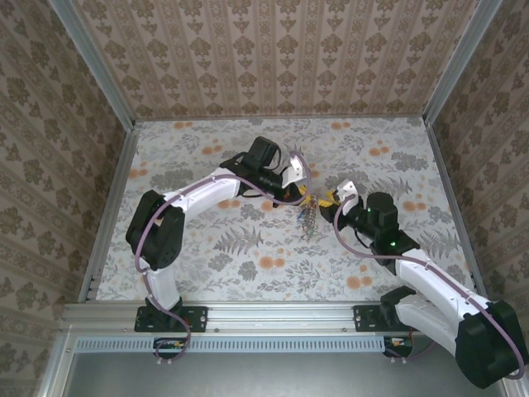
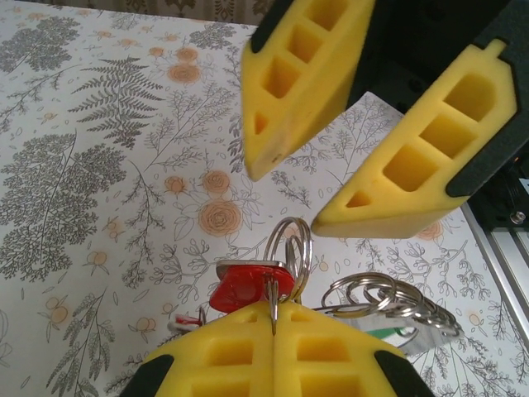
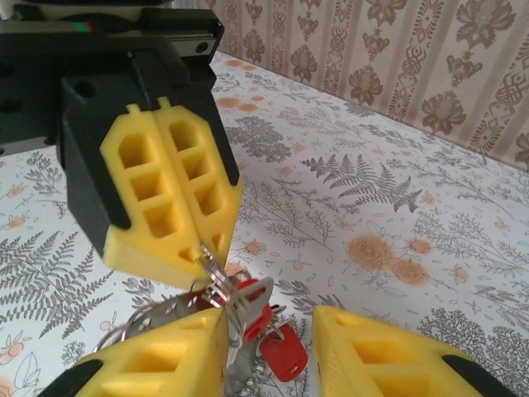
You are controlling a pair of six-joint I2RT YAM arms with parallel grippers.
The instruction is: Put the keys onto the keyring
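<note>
Left gripper (image 2: 273, 318): yellow foam fingers (image 2: 223, 356) with moulded square pockets and black plastic backing, pressed flat together on a thin metal split ring (image 2: 291, 248). The ring stands upright out of the seam between them. The red key (image 2: 244, 285) hangs off it, glossy plastic head resting against the fingertips. A flat bare-metal key blade (image 3: 248, 299) dangles just below the pinch.

The keyring (image 2: 388, 299) is a run of linked bright wire loops trailing to the right of the red key. It hangs below the tips of the left gripper and over a green head (image 2: 388, 333) (mostly hidden, shape unclear). From above, the key bundle (image 1: 308, 217) is a small tangle between the two grippers, too small for detail.

Right gripper (image 3: 269, 318): same foam fingers (image 3: 388, 356), spread apart and gripping nothing, one either side of the hanging blade. In the left wrist view its tips sit just above the split ring, not touching it.

The desk (image 1: 207, 265) has a matte printed cover of grey ferns and orange flowers on white. Beige damask wallpaper (image 1: 273, 50) runs round three sides, with aluminium posts (image 1: 91, 58) at the corners. An extruded aluminium rail (image 1: 273, 318) at the near edge carries both bases. Purple cables (image 1: 142, 248) run along the arms.
</note>
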